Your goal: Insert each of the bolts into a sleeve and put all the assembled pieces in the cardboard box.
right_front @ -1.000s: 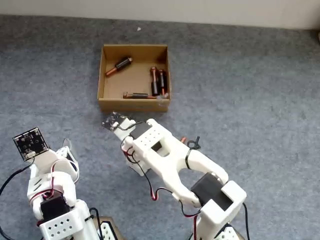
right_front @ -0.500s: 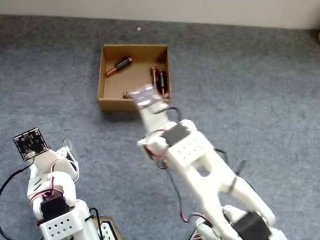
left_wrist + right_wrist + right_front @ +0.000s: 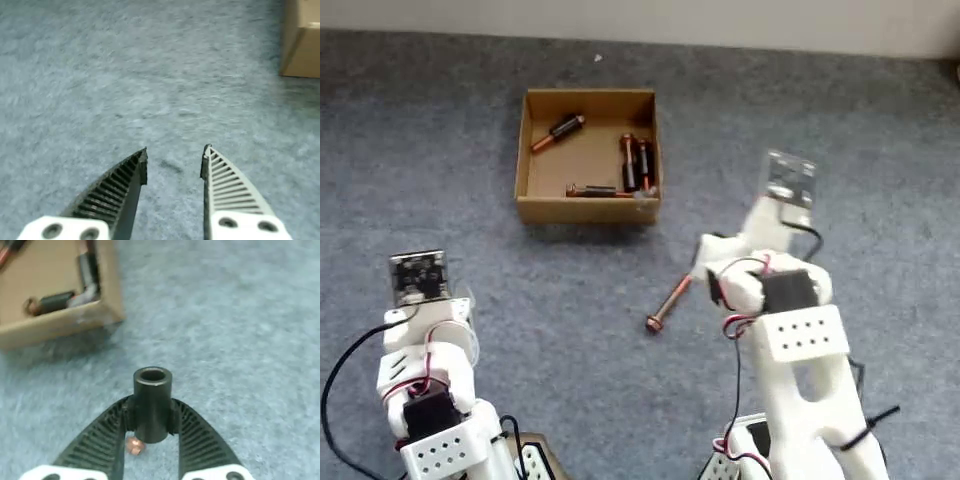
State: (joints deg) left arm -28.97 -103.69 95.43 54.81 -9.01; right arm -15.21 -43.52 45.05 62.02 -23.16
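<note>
Right gripper: We see the right gripper point(image 3: 151, 406) with its jaws closed narrowly on a black sleeve point(image 3: 152, 399), 1 ribbed finger pressed against each side of it.
Sleeve: It stands out beyond the fingertips, its open bore facing the camera in the right wrist view, above the grey carpet point(image 3: 850, 120) and clear of the box.
Copper end: A small copper-coloured end point(image 3: 133, 445) shows below the sleeve, between the 2 fingers. We cannot tell whether it touches the sleeve.
Bolt: 1 loose bolt point(image 3: 669, 303) lies at a slant on the carpet, just beside the front of the right arm point(image 3: 790, 320) and well apart from the box. Nothing grips it.
Left gripper: The left gripper point(image 3: 175, 151) hangs over bare carpet with its jaws moderately open. It holds nothing and touches nothing.
Left arm: The left arm point(image 3: 425, 360) sits at the near left of the scene, well apart from the bolt.
Cardboard box: The cardboard box point(image 3: 523, 150) rests on the carpet at the far side, open at the top. One of its corners shows in the left wrist view.
Assembled pieces: We count 4 assembled pieces point(image 3: 628, 162) inside the box: 1 near the far left corner, 2 side by side along the right wall and 1 along the near wall.
</note>
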